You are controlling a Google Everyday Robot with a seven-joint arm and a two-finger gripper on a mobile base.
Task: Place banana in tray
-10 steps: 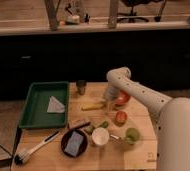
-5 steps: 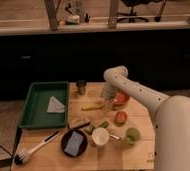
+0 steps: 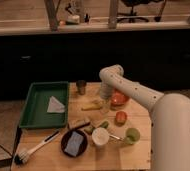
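The yellow banana (image 3: 91, 106) lies on the wooden table, a little right of the green tray (image 3: 34, 112). A white folded napkin (image 3: 54, 105) lies inside the tray. My gripper (image 3: 105, 101) hangs down from the white arm (image 3: 138, 92) and sits just right of the banana's right end, close to it or touching it. Its tip is pale grey and merges with the banana's end.
A metal cup (image 3: 81, 87) stands behind the banana. An orange bowl (image 3: 119, 99) sits right of the gripper. In front are an orange fruit (image 3: 120, 117), a green cup (image 3: 132, 135), a white cup (image 3: 100, 136), a dark plate with a sponge (image 3: 74, 142) and a brush (image 3: 35, 149).
The arm has swung left and the gripper has come a little closer to the banana's right end. The banana and the other objects have not moved.
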